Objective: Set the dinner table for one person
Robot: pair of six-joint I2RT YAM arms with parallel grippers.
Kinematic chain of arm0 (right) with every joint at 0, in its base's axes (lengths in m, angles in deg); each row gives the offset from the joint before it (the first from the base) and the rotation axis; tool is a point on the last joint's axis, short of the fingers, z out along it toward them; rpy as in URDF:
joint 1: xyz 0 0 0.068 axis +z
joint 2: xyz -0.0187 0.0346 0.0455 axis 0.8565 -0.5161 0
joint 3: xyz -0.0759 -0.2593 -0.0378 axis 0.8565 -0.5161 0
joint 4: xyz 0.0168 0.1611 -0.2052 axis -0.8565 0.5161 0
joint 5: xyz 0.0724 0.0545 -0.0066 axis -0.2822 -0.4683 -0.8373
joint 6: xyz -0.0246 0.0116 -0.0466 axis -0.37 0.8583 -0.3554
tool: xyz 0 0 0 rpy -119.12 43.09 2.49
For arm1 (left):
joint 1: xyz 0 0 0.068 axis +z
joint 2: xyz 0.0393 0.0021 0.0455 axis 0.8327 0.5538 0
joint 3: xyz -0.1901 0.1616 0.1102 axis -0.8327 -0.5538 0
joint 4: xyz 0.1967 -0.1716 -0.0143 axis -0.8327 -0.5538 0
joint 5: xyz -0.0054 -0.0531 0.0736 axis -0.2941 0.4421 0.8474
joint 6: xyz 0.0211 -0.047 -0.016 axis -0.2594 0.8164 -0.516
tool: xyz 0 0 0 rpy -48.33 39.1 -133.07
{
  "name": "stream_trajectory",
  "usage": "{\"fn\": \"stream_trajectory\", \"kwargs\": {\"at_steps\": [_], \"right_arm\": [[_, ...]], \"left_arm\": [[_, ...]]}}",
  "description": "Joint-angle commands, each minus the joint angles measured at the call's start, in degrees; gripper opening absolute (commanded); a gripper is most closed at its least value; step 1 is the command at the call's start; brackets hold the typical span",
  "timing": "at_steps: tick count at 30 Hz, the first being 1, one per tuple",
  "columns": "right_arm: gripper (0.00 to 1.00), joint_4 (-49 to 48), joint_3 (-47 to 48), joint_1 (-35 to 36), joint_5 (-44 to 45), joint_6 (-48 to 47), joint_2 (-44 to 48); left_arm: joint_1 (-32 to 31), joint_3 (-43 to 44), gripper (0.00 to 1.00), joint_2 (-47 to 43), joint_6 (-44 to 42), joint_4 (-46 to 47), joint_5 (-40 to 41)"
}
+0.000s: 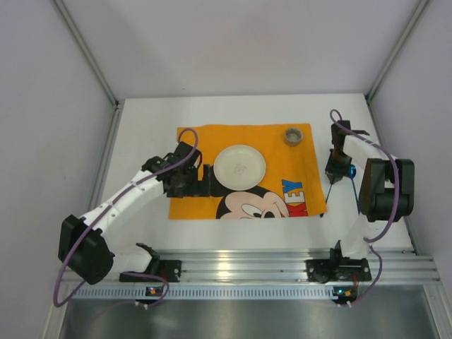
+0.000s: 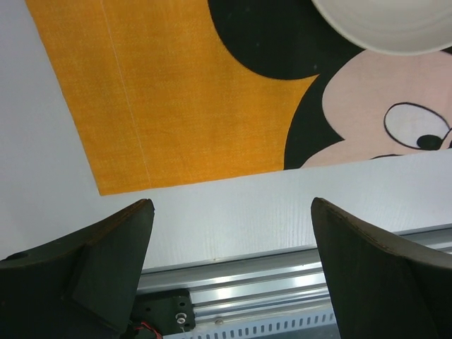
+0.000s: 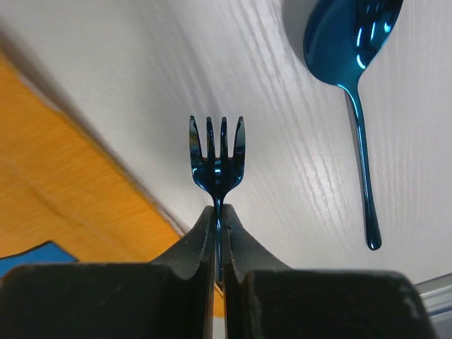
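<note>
The left hand [image 1: 205, 179] hangs over the left part of a rectangular orange fabric cloth [image 1: 205, 141] printed with a Mickey Mouse face. Its fingers [image 2: 131, 229] are spread wide with nothing between them. In the left wrist view, bare white surface and a ribbed aluminium rail [image 2: 233, 282] show through the gap.

The cloth lies flat on the large, plain white matte bench [image 1: 145, 141], which fills the floor of the cell from the rail to the far wall. A round, shallow white plate [image 1: 240, 167] sits on the cloth just right of the left hand, above Mickey's head. Whether hand and plate touch, I cannot tell. A small round greyish cup [image 1: 293, 135] stands near the cloth's far right corner.

Beyond the cloth's right edge, the right hand [image 1: 337, 169] has its fingers pressed together on the stem of a shiny blue metal fork [image 3: 217, 159], tines pointing away over bare bench. A matching blue metal spoon [image 3: 342, 39] lies on the bench just beside the fork.
</note>
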Motion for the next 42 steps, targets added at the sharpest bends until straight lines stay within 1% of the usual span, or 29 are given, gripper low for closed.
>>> {"fn": "stream_trajectory", "kwargs": {"at_steps": [1,3,4,5,8,11,12,14,15,16,18,19,20,23,28,29,30,32,33,36,37,38,41,42], "right_arm": [[0.00,3.11,8.00,1.97,-0.30,1.06,6.76],[0.00,6.71,11.85,2.24,-0.30,1.33,9.91],[0.00,7.77,13.01,4.41,-0.91,1.50,11.06],[0.00,9.00,14.07,4.87,-1.53,2.37,13.16],[0.00,12.08,17.32,7.68,-5.39,5.18,16.60],[0.00,13.93,18.91,12.68,-8.82,9.48,20.12],[0.00,14.28,18.91,13.83,-9.70,10.72,21.52],[0.00,14.02,18.39,17.52,-11.20,14.49,23.46],[0.00,13.93,17.86,18.84,-12.94,15.64,23.90],[0.00,13.93,17.77,21.20,-13.22,17.74,24.43],[0.00,14.02,17.77,23.41,-13.22,19.25,25.75],[0.00,14.10,17.68,25.07,-13.57,19.87,26.10],[0.00,14.11,17.77,25.53,-13.92,21.09,26.80],[0.00,13.93,18.12,26.85,-14.98,22.94,27.95],[0.00,13.93,19.70,27.29,-17.08,24.62,28.30],[0.00,13.93,19.96,27.29,-17.44,24.71,28.39],[0.00,13.93,20.14,27.38,-17.79,24.88,28.48],[0.00,13.84,20.06,27.38,-18.58,25.50,28.74],[0.00,13.32,20.14,27.20,-19.19,25.76,28.83],[0.00,11.92,19.79,27.29,-20.86,26.90,29.09],[0.00,11.56,19.53,27.29,-21.13,27.17,29.18],[0.00,11.30,19.00,27.29,-21.39,27.26,29.09],[0.00,9.80,17.34,27.29,-23.06,27.17,29.01],[0.07,9.45,17.16,27.29,-23.67,26.91,28.92]], "left_arm": [[-0.14,7.69,0.98,2.78,-2.50,0.78,0.49],[-0.14,11.72,0.99,4.10,-3.03,0.78,-0.20],[-0.23,12.96,0.99,4.89,-3.21,0.95,-0.64],[-0.31,14.11,0.99,6.29,-3.30,1.30,-1.95],[-1.80,18.76,0.98,9.54,-2.68,2.45,-2.32],[-5.93,24.47,0.98,12.19,-2.07,2.53,-1.27],[-8.72,27.01,0.98,13.76,-2.15,2.80,-1.79],[-11.64,29.14,0.96,15.27,-2.51,4.72,-3.02],[-14.61,30.89,0.96,16.66,-2.59,5.43,-3.80],[-15.94,31.69,0.95,17.20,-2.68,6.91,-3.73],[-18.93,32.92,0.94,17.99,-2.60,8.59,-6.88],[-19.64,32.84,0.93,18.08,-2.25,9.82,-8.98],[-21.04,32.32,0.92,18.00,-2.07,12.44,-9.61],[-23.07,31.17,0.90,18.08,-1.37,15.62,-11.63],[-25.01,26.52,0.87,17.21,0.83,18.52,-11.46],[-25.19,24.77,0.85,16.51,1.35,19.49,-12.59],[-25.19,23.88,0.77,16.15,2.06,22.11,-13.21],[-25.27,23.00,0.68,16.15,2.68,23.18,-14.44],[-25.36,23.00,0.57,16.33,3.03,23.45,-14.97],[-25.45,22.91,0.37,17.03,3.47,23.54,-16.02],[-25.45,22.82,0.14,17.12,3.64,23.63,-16.03],[-25.45,22.73,0.01,16.94,3.82,23.72,-15.59],[-25.19,22.65,0.00,15.54,3.82,23.72,-13.31],[-25.01,22.47,0.00,15.10,3.65,23.72,-12.61]]}}
